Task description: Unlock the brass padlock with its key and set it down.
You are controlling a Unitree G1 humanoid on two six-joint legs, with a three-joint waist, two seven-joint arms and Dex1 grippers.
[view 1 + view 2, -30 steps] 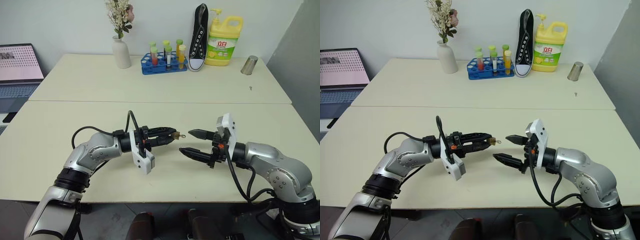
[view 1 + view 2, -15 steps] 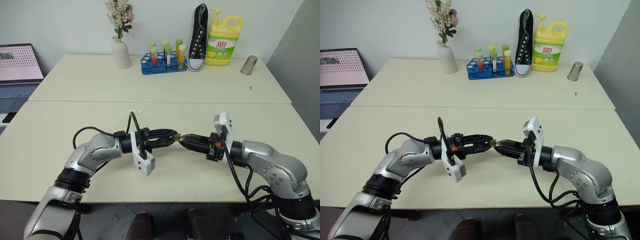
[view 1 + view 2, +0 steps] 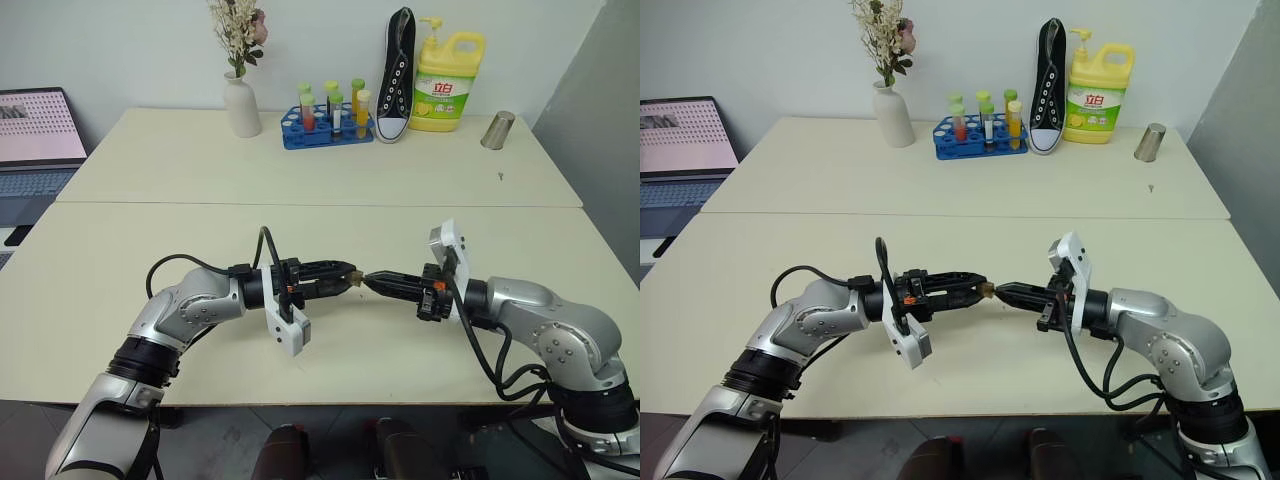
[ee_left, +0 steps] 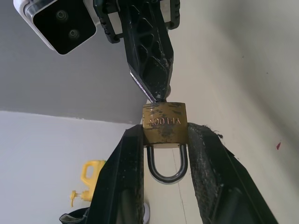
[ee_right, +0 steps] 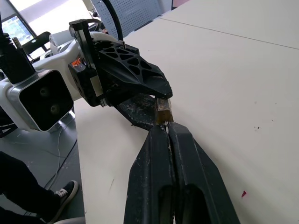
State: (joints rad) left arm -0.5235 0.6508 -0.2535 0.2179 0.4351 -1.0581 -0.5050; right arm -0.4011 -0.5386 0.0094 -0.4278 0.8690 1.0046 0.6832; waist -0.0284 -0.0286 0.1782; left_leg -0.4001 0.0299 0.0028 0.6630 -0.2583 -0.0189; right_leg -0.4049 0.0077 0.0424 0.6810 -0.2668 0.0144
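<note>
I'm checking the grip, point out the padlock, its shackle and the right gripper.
padlock [image 4: 164,122], left wrist view, brass body face
shackle [image 4: 167,175], left wrist view, bottom of the loop
right gripper [image 3: 371,280], left eye view, shut fingertips

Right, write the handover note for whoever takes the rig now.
Left pincer: shut on the brass padlock, held above the table, shackle between its fingers.
Right pincer: shut on the key at the padlock's base.
Done: padlock held, key gripped.
Left: turn the key, free the shackle, which sits closed, then set the padlock down.
Whether the key has turned at all cannot be told.
</note>
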